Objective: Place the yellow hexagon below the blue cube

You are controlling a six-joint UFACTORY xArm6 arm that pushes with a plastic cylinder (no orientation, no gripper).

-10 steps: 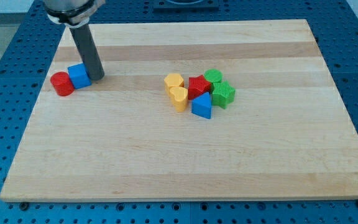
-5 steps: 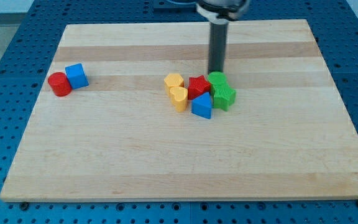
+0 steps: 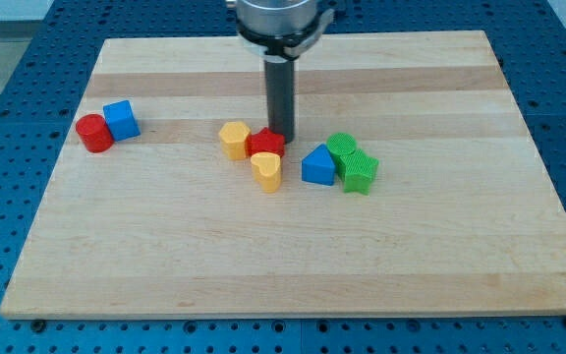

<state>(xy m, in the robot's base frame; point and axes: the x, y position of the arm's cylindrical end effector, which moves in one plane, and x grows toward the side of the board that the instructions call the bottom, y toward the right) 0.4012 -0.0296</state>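
The yellow hexagon (image 3: pixel 234 140) lies near the board's middle, touching the left side of a red star block (image 3: pixel 266 145). The blue cube (image 3: pixel 121 119) sits at the view's left, touching a red cylinder (image 3: pixel 93 133). My tip (image 3: pixel 282 137) stands just right of the red star, touching or nearly touching it, well to the right of the blue cube. A yellow heart-shaped block (image 3: pixel 267 170) lies just below the red star.
A blue triangular block (image 3: pixel 317 165) lies right of my tip. Two green blocks (image 3: pixel 340 148) (image 3: pixel 359 172) sit beside it on its right. The wooden board (image 3: pixel 293 265) rests on a blue perforated table.
My tip went from the blue cube across to the cluster, then swept left, pushing the red star, yellow hexagon and yellow heart leftward. The blue triangle and green blocks shifted slightly.
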